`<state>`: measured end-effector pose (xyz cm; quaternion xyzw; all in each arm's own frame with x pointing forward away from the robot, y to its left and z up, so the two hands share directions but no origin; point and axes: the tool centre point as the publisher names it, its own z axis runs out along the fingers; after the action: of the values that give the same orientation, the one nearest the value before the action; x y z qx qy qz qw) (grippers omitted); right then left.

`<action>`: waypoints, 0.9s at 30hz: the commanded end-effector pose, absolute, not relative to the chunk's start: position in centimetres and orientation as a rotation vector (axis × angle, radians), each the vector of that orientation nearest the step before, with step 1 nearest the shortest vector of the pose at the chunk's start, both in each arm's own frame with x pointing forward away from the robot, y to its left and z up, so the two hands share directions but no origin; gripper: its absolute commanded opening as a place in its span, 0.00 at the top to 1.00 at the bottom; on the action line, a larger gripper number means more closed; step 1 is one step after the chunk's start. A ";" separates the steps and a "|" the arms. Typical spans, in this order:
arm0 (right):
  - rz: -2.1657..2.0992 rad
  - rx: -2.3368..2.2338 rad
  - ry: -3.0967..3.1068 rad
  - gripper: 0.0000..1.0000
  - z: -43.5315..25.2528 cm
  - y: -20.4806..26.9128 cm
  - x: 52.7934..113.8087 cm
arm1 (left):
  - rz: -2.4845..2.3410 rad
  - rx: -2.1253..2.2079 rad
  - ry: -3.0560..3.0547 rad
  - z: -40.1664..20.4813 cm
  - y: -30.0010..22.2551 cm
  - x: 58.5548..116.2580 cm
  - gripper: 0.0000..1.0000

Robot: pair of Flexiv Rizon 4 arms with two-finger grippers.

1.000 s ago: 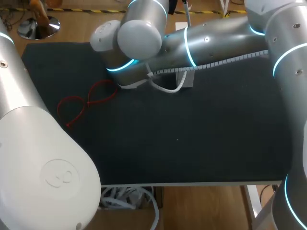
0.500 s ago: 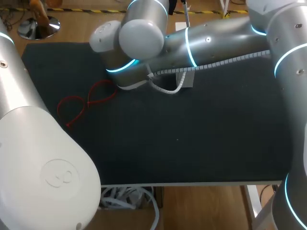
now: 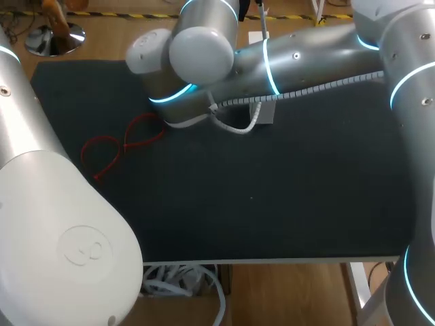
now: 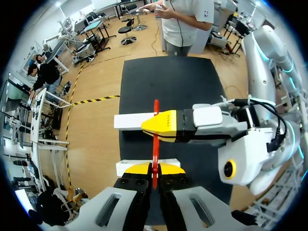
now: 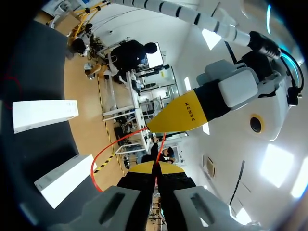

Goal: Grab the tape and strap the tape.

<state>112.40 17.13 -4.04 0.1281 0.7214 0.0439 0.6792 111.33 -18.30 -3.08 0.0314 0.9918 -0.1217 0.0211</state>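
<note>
Both arms are holding the tape up between them, above the table.
The left gripper (image 4: 155,169) and right gripper (image 5: 155,168) are each pinching tight on the red tape (image 4: 155,151). Grabbing looks done; its loop is hanging slack, so tightening seems left. A second red strap (image 3: 122,146) is lying on the mat (image 3: 285,197).

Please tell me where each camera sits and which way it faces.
Head view: above and behind, facing down on the table; left arm and right arm show.
Left wrist view: on the left arm, facing along the left gripper, shut on the red strap; right gripper ahead.
Right wrist view: on the right arm, facing along its gripper, shut on the strap.
Shared: both wrist views show the strap and two white boxes.
</note>
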 end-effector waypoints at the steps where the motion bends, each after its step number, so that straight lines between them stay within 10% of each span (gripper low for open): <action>1: 0.100 0.288 1.627 1.00 -3.6 17.2 112.4 | -0.371 0.098 3.078 -3.0 -18.4 111.3 1.00; 27: 0.177 0.296 1.638 1.00 -3.0 18.5 112.1 | -0.371 0.098 3.078 -3.0 -18.4 111.3 1.00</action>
<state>112.25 18.68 -3.55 0.1335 0.7224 0.0770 0.6741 111.34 -18.26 -3.07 0.0312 0.9919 -0.1216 0.0211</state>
